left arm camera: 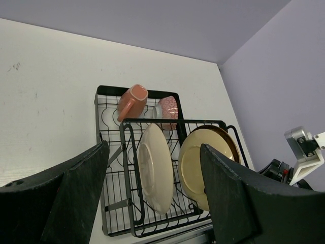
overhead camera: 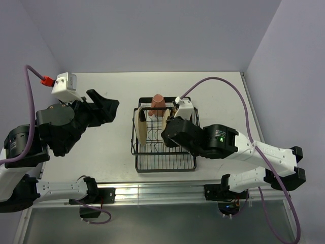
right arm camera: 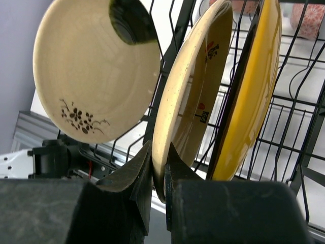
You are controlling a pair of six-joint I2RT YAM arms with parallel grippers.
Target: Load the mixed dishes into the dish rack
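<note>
The black wire dish rack [overhead camera: 165, 169] stands mid-table. At its far end lie the pinkish mug [left arm camera: 132, 100] and a small speckled bowl [left arm camera: 167, 111]. A cream plate [right arm camera: 91, 71] with a dark flower print stands upright on the rack's left side. My right gripper [right arm camera: 158, 162] is shut on the rim of a second cream plate [right arm camera: 188, 112], upright among the prongs. Beside that one stands the yellow plate [right arm camera: 254, 91]. From above, the right gripper [overhead camera: 172, 133] is over the rack's right half. My left gripper [overhead camera: 105, 101] hangs open and empty, left of the rack.
The rack's near end holds only bare wires [left arm camera: 117, 203]. A metal rail [overhead camera: 162, 193] runs along the table's near edge. Walls close in behind and to the right of the table. The right arm's cable [overhead camera: 223, 84] loops over the table's far right.
</note>
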